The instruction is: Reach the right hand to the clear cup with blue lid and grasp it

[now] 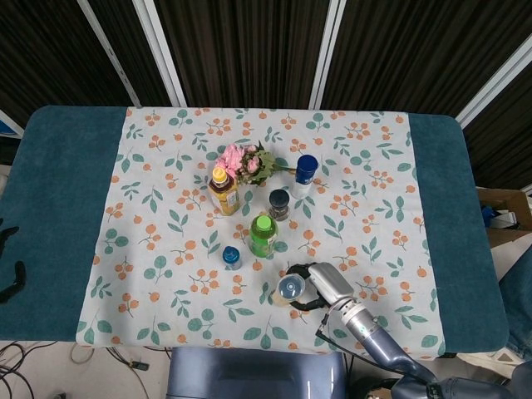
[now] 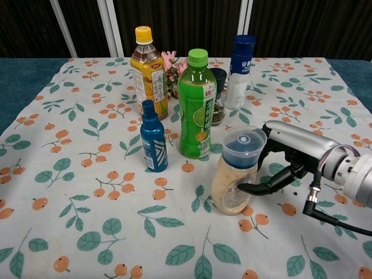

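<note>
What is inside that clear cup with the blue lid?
The clear cup shows a pale beige filling in its lower part. What that filling is cannot be told. The blue lid and the right hand wrapping the cup cover the rest.

Chinese characters are printed in white on the green bottle [image 2: 197, 107] and on the blue upper part of the white bottle with the blue cap [image 2: 239, 72], but they cannot be read with certainty. A label with small print is carried on the yellow-capped tea bottle [image 2: 147, 72]; it is too small to be read.
</note>
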`<state>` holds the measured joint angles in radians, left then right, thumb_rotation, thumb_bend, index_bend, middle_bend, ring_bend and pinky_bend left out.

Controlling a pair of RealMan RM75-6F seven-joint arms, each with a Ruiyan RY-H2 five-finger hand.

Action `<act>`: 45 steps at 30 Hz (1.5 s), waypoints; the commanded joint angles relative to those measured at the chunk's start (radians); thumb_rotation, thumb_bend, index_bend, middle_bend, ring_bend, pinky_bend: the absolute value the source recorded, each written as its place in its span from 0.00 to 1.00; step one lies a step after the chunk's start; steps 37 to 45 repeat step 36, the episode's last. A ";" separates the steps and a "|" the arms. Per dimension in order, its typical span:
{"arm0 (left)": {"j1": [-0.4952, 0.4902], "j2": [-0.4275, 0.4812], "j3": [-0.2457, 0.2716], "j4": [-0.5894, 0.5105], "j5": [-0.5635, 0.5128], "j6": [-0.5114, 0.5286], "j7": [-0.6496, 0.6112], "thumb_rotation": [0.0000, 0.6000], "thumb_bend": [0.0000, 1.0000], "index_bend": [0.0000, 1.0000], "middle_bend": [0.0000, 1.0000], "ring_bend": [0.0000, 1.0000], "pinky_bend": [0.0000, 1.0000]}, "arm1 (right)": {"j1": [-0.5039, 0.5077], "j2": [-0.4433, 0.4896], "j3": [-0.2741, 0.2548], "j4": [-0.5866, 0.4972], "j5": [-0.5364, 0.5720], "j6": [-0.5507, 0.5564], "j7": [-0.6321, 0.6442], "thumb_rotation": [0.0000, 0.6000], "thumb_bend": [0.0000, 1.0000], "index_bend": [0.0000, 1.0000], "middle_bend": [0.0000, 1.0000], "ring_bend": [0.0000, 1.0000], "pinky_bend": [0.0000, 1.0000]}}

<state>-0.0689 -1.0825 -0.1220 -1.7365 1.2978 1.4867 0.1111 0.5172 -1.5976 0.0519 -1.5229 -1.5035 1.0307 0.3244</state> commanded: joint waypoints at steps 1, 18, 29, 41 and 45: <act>0.000 0.000 0.000 0.000 0.000 0.000 0.000 1.00 0.53 0.16 0.04 0.05 0.00 | -0.003 0.035 0.001 -0.029 -0.008 0.010 0.076 1.00 0.39 0.65 0.61 0.49 0.42; 0.001 -0.003 0.001 -0.001 0.002 0.005 0.006 1.00 0.53 0.16 0.04 0.05 0.00 | -0.021 0.291 0.072 -0.173 -0.019 0.090 0.443 1.00 0.39 0.67 0.61 0.49 0.42; 0.003 -0.003 0.002 -0.003 0.004 0.009 0.007 1.00 0.53 0.16 0.04 0.05 0.00 | 0.006 0.363 0.122 -0.205 -0.006 0.087 0.607 1.00 0.39 0.67 0.61 0.49 0.42; 0.004 -0.001 0.001 -0.003 0.004 0.009 0.002 1.00 0.53 0.16 0.04 0.05 0.00 | 0.024 0.380 0.164 -0.207 0.040 0.078 0.621 1.00 0.39 0.67 0.61 0.49 0.42; 0.004 -0.001 0.001 -0.003 0.004 0.009 0.002 1.00 0.53 0.16 0.04 0.05 0.00 | 0.024 0.380 0.164 -0.207 0.040 0.078 0.621 1.00 0.39 0.67 0.61 0.49 0.42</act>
